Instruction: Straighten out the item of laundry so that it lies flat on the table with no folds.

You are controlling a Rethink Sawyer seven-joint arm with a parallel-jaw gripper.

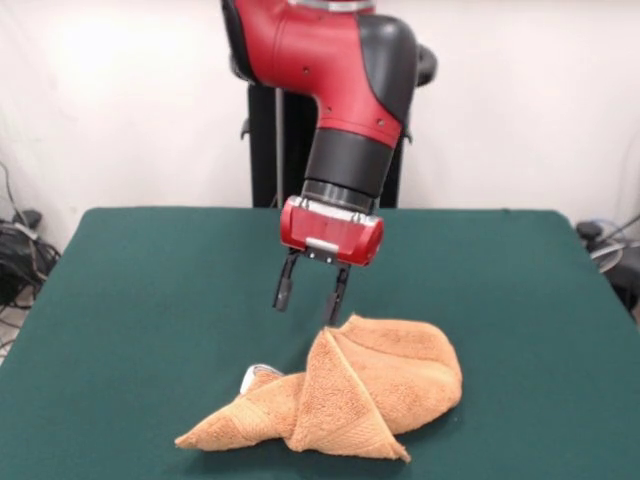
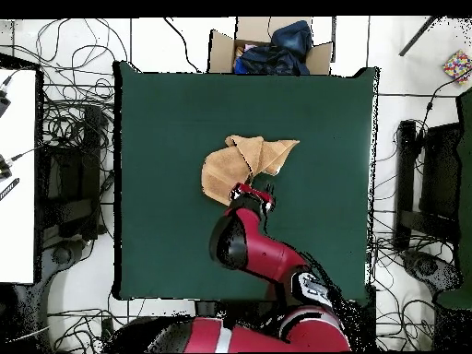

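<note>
The orange-tan towel (image 1: pixel 350 390) lies crumpled and twisted on the dark green table (image 1: pixel 130 300), with folds piled over one another and a small white tag (image 1: pixel 252 375) at its left side. In the overhead view the towel (image 2: pixel 235 161) sits near the table's middle (image 2: pixel 157 120). My gripper (image 1: pixel 310 296) hangs just above the towel's back edge, its two black fingers (image 1: pixel 284 285) apart and holding nothing. One fingertip is close to the towel's top fold. In the overhead view the gripper (image 2: pixel 252 193) is at the towel's near edge.
A cardboard box with dark cloth (image 2: pixel 267 46) stands past the table's far edge in the overhead view. Cables (image 2: pixel 64 129) lie on the floor at both sides. Bare green table surrounds the towel on all sides.
</note>
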